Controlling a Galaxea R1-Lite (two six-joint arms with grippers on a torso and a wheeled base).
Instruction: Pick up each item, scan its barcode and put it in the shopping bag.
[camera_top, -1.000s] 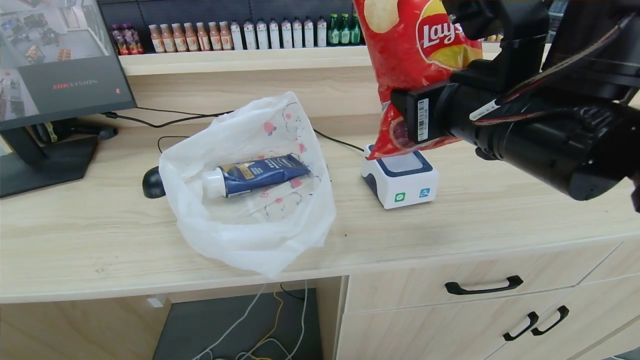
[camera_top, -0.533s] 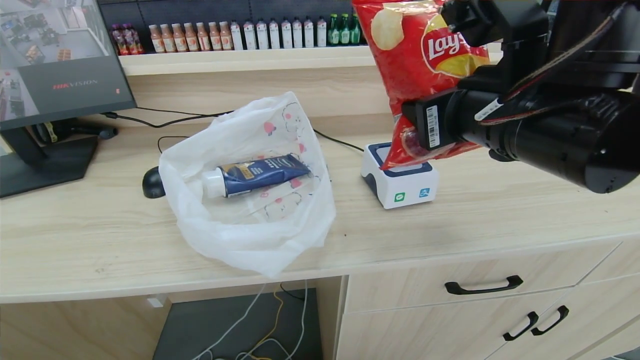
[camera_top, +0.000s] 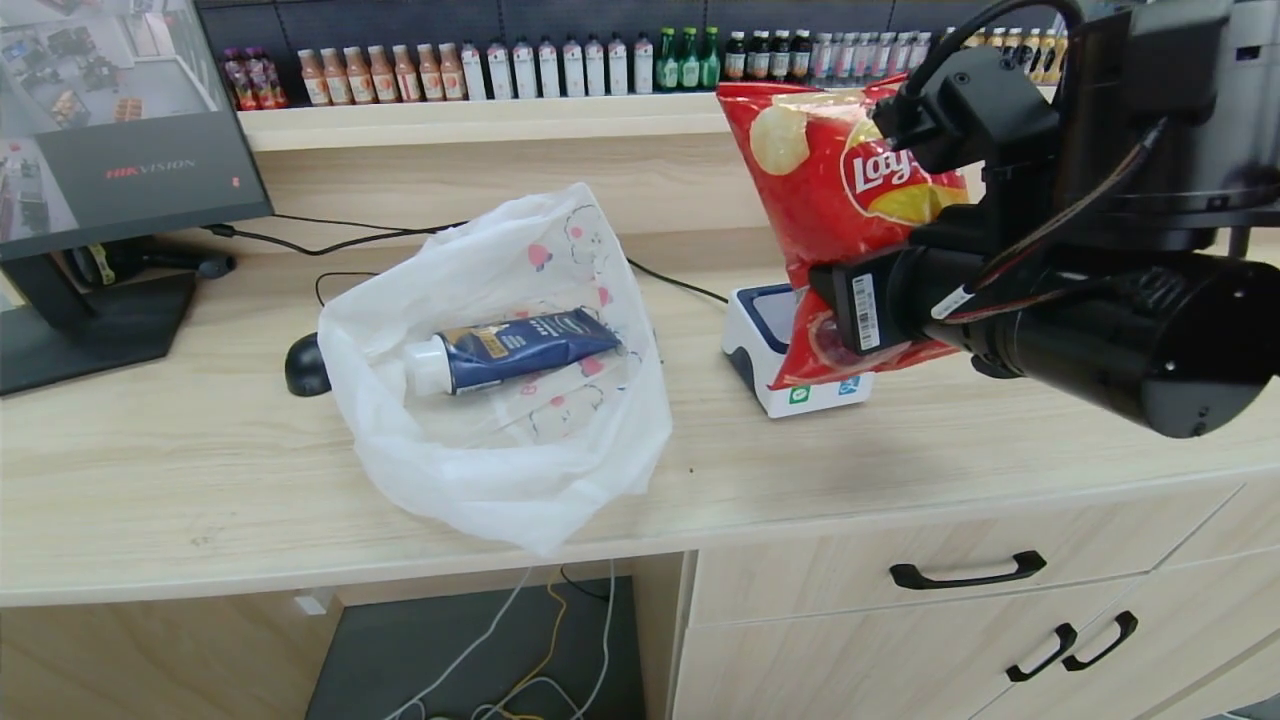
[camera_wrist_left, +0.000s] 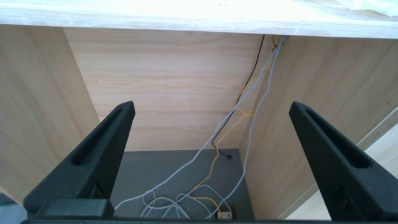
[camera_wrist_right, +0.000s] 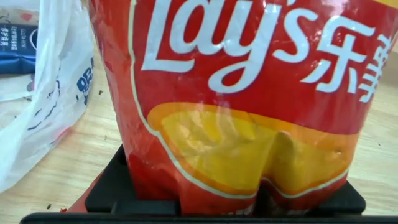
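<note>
Scanning is the step in hand, as I judge it. In the head view the right jaws are clamped on one chip bag (camera_top: 830, 210). It hangs upright above the table (camera_top: 200, 470), its lower end in front of the one scanner (camera_top: 760, 350) and partly covering it. Whether bag and scanner touch I cannot tell. To do this well, the bag's barcode, which I cannot see here, should be turned to face the scanner's window and held flat and steady just above it. The foil should not crease over the code, and the grip should be no tighter than needed, lest the chips be crushed. To the left of the scanner lies one shopping bag (camera_top: 500, 470), mouth open, with one tube (camera_top: 520, 350) inside. Just beside that bag sits one mouse (camera_top: 303, 368), and one monitor (camera_top: 110, 130) stands at the far left. A row of bottles (camera_top: 500, 70) lines the shelf (camera_top: 480, 115) behind, too many and too small to count surely.

In the left wrist view the left jaws stand wide apart, gripping nothing. They hang below the table edge, before a wooden panel and a loose bundle of cables (camera_wrist_left: 236, 124).

In the right wrist view the chip bag's lower part sits pinched between the two dark jaws. The shopping bag lies off to one side on the table.
</note>
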